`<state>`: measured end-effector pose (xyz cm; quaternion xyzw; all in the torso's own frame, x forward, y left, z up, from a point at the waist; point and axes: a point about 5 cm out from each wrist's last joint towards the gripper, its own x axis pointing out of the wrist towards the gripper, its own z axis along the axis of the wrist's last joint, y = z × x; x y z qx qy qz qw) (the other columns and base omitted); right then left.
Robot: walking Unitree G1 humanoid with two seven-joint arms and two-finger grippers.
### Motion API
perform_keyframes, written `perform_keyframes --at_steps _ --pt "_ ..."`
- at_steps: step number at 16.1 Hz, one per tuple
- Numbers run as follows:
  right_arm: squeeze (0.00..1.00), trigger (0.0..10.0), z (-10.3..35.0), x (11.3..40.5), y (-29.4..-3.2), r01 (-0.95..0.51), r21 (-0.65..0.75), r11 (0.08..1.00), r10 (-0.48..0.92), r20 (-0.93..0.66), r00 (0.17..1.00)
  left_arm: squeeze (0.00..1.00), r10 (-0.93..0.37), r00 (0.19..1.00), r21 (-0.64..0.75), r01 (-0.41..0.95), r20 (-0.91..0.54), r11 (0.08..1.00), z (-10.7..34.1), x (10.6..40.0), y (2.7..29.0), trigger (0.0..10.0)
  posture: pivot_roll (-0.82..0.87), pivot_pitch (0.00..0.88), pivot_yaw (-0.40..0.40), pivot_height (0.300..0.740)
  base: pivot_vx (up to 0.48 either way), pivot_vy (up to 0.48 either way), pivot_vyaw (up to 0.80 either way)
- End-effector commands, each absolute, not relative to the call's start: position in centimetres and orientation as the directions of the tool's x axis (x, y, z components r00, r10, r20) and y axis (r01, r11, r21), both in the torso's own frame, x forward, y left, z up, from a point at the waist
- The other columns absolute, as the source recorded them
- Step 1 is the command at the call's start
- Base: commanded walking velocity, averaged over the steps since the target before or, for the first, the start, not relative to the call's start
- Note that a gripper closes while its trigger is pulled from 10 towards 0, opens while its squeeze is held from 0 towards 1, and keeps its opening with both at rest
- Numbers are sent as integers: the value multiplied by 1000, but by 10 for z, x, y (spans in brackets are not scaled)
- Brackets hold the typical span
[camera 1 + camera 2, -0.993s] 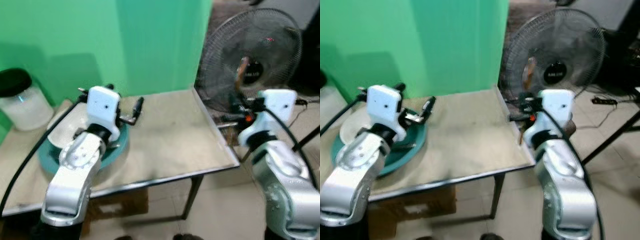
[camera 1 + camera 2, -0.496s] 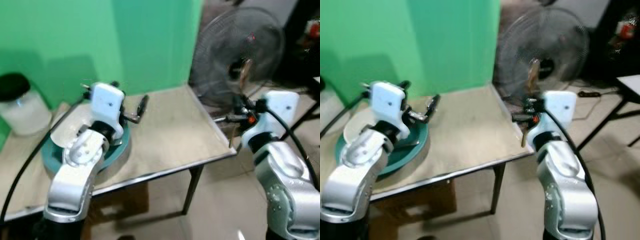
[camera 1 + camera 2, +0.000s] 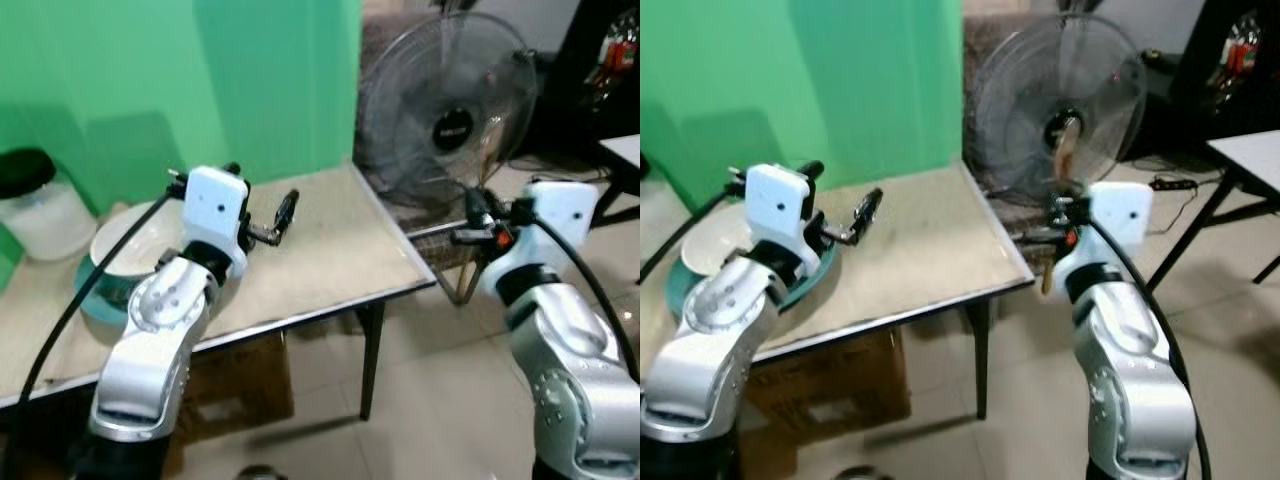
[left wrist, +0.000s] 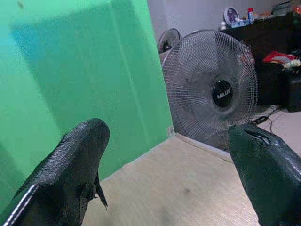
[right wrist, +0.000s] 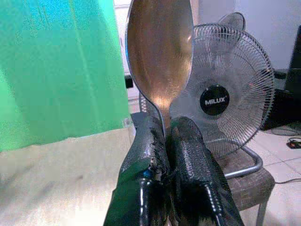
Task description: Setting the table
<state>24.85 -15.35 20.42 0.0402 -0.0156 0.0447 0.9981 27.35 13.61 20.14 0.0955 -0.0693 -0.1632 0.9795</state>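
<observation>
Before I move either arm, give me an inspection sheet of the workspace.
Surface: beige table, bare at its right end.
Job's things: white bowl on a teal plate at the table's left; spoon.
Clutter: lidded white jar at far left.
Grippers: left pincer open over the table; right pincer shut on the spoon, held off the table's right edge.
Cables: black cable along the left arm.
Surroundings: green wall, fan, cardboard box under the table.

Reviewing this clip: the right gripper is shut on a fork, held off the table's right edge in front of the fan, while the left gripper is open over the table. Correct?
Not quite: the right gripper is shut on a spoon, not a fork; the right wrist view shows its rounded bowl. The rest holds: it sits off the table's right edge before the fan, and the left gripper is open over the table.
</observation>
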Motion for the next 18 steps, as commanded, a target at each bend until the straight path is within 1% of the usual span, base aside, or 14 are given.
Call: perform_keyframes --at_steps 1,2,5,6,8,10,11,12,13,14,15,16,18 --pt "0 10000 209 249 -147 -118 87 989 112 62 992 0 -316 942 236 284 114 929 205 275 142 10000 73 0 17 740 0 0 -800" --pt "0 10000 209 249 -147 -117 87 989 112 62 992 0 -319 940 259 280 121 924 206 276 143 10000 72 0 18 740 0 -480 -800" --pt "0 10000 209 248 -147 -116 87 989 111 63 992 0 -322 940 231 290 112 929 204 276 141 10000 70 0 21 740 0 -445 0" --pt "0 10000 209 248 -147 -115 87 990 109 63 992 0 -324 940 213 297 109 931 203 276 141 10000 70 0 21 740 0 469 0" --pt "0 10000 208 248 -148 -115 86 990 109 63 992 0 -324 940 209 297 109 932 204 277 142 10000 69 0 20 740 0 471 -800" --pt "0 10000 208 248 -148 -115 85 990 109 63 992 0 -326 939 217 296 114 930 204 277 142 10000 70 0 18 740 0 472 0" --pt "0 10000 208 248 -148 -115 85 990 109 63 992 0 -324 939 219 295 115 930 204 278 142 10000 70 0 17 740 0 0 0" --pt "0 10000 208 248 -148 -114 84 990 109 62 992 0 -327 937 245 291 122 925 205 277 142 10000 70 0 16 740 0 -480 0" --pt "0 10000 206 247 -149 -107 84 991 103 56 993 0 -330 936 259 291 122 921 205 277 141 10000 70 0 15 740 0 -480 -800" --pt "0 10000 203 247 -151 -96 87 992 92 48 995 0 -330 936 255 292 120 922 205 277 140 10000 69 0 15 740 0 -480 -800" --pt "0 10000 200 246 -153 -84 85 993 81 41 996 0 -328 939 236 296 108 926 203 277 140 10000 69 0 15 740 0 -480 0" --pt "0 10000 197 245 -156 -69 84 994 67 31 997 0 -328 939 203 303 105 931 202 277 140 10000 66 0 16 740 0 371 0" --pt "0 10000 192 244 -160 -47 78 996 46 16 999 0 -323 941 200 299 101 933 201 277 141 10000 64 0 17 740 0 474 0"
